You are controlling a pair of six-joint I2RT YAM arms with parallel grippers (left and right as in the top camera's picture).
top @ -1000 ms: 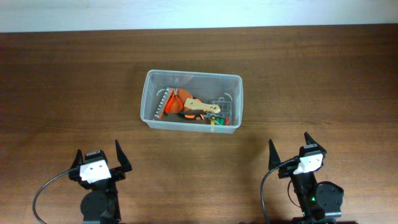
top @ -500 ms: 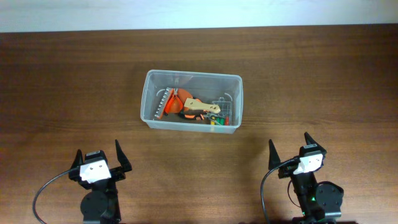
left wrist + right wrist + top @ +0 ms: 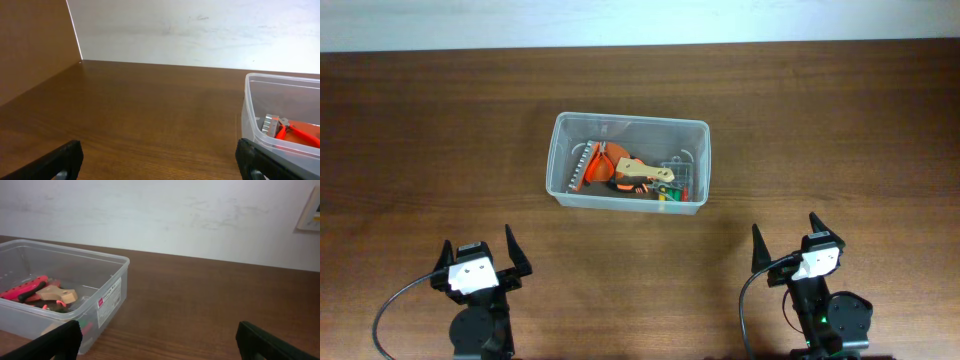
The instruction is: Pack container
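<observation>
Nearest, at the front edge of the table (image 3: 440, 150): left jaws spread wide, gripping nothing; right jaws likewise parted and empty. Farther out, well apart from both and ahead between them, rests upright on the bare wood: the container (image 3: 630, 119). Shows at the right edge of the left wrist view (image 3: 280, 76) and at the left of the right wrist view (image 3: 65, 247). Holds orange-handled pliers (image 3: 598, 165), a wooden-handled tool (image 3: 642, 172) and a small clear case (image 3: 678, 172) toward its right end. Beyond, a pale wall (image 3: 200, 30).
</observation>
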